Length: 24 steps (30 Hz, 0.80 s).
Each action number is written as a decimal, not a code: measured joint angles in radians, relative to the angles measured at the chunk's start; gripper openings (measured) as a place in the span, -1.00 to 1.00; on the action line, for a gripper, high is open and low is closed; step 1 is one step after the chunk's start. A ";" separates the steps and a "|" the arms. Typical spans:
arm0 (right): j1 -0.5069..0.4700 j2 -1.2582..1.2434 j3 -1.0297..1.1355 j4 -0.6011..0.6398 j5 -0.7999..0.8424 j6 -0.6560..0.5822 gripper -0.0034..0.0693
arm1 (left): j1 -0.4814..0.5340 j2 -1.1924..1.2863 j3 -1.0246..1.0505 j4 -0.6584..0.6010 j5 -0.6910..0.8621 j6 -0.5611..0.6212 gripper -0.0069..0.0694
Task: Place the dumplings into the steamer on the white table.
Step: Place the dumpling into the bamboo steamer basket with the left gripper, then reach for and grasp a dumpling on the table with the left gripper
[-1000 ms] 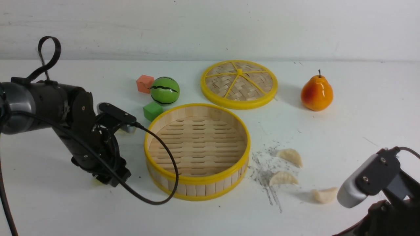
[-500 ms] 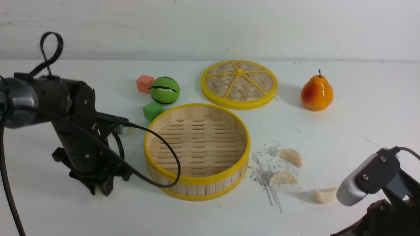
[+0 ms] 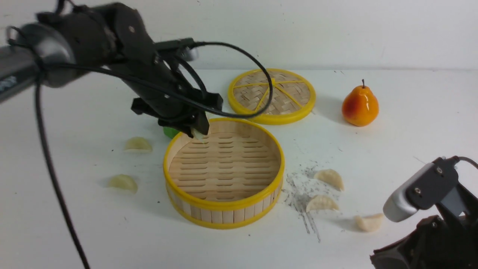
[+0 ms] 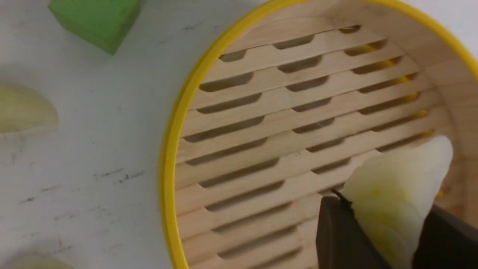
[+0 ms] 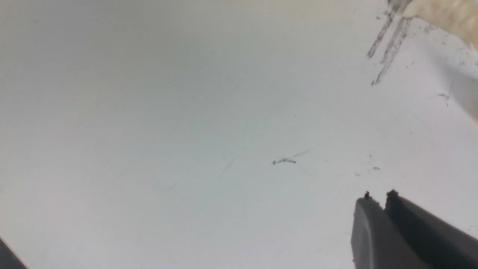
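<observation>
The steamer (image 3: 224,215) stands empty in the middle of the white table (image 3: 410,130). My left gripper (image 3: 196,133) hangs over its back-left rim, shut on a pale greenish dumpling (image 4: 396,186) above the slatted floor. Two more greenish dumplings (image 3: 138,144) (image 3: 122,182) lie left of the steamer. Three cream dumplings (image 3: 329,177) (image 3: 322,203) (image 3: 369,222) lie to its right. My right gripper (image 5: 378,196) is low at the front right, shut and empty over bare table. Part of one cream dumpling (image 5: 448,15) shows ahead of it.
The woven lid (image 3: 272,95) lies behind the steamer and an orange pear (image 3: 360,106) stands at the back right. A green cube (image 4: 97,18) sits just outside the steamer's back-left rim. The left arm's black cable (image 3: 257,74) loops over the lid's near edge.
My left arm has risen from the table at the front left with a dumpling and swung to the steamer's back-left rim. Two greenish dumplings it covered now show. The right arm barely moved.
</observation>
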 joint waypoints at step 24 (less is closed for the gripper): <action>0.000 0.001 0.000 0.000 -0.037 0.000 -0.67 | -0.045 0.015 -0.042 0.221 0.086 -0.211 0.15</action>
